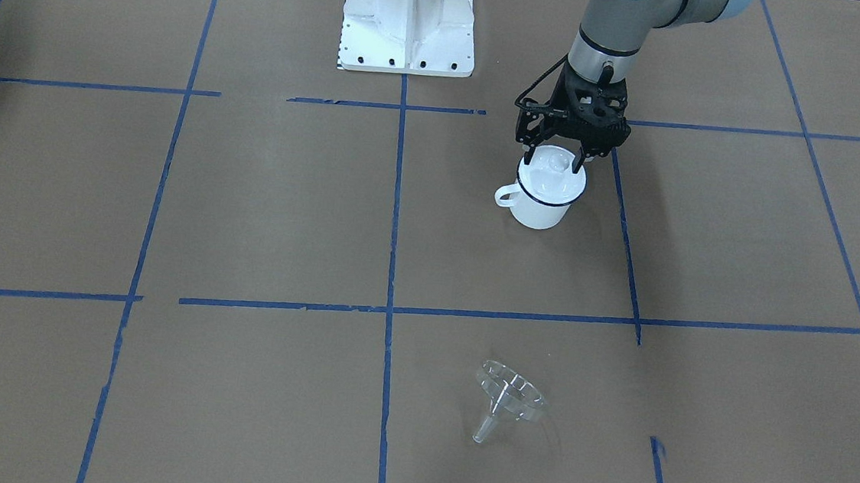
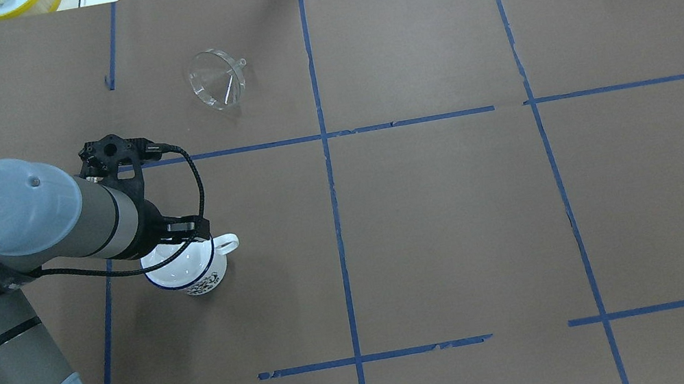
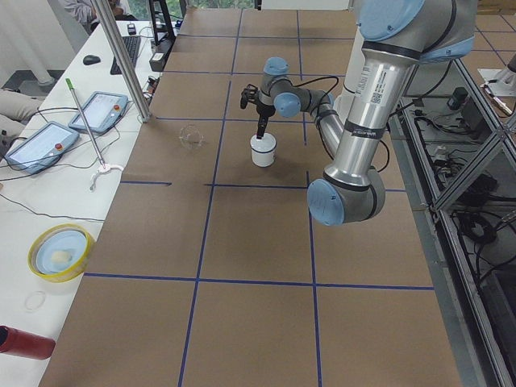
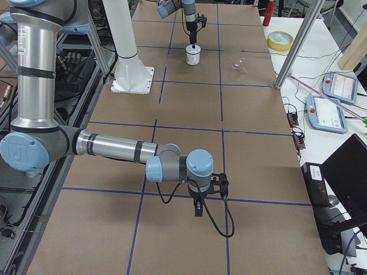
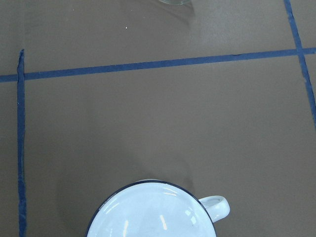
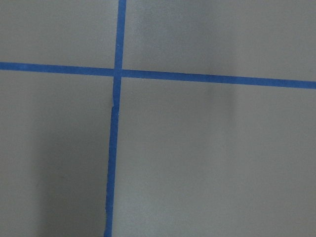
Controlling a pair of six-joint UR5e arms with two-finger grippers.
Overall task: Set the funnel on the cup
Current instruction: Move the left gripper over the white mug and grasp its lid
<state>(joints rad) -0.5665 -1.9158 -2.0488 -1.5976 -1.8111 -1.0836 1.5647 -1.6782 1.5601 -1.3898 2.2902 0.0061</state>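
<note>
The cup [image 1: 541, 208] is a white enamel mug with a dark blue rim, standing upright with its handle [image 1: 507, 196] out to the side. A round white knobbed lid [image 1: 554, 171] sits on it. My left gripper [image 1: 555, 159] hangs straight over the lid, its fingers spread on either side of the knob, open. The left wrist view shows the lidded cup [image 5: 217, 205] at its bottom edge. The clear funnel [image 1: 510, 397] lies tipped on the table, well away from the cup; it also shows overhead [image 2: 218, 86]. My right gripper [image 4: 198, 209] shows only in the exterior right view, low over bare table; I cannot tell its state.
The white robot base plate [image 1: 409, 25] stands at the table's robot side. A yellow bowl [image 3: 56, 251], a red bottle [image 3: 22, 343], tablets [image 3: 101, 109] and a metal pole [image 3: 121, 60] are on the operators' side. Blue tape lines cross the brown table [image 2: 458, 221].
</note>
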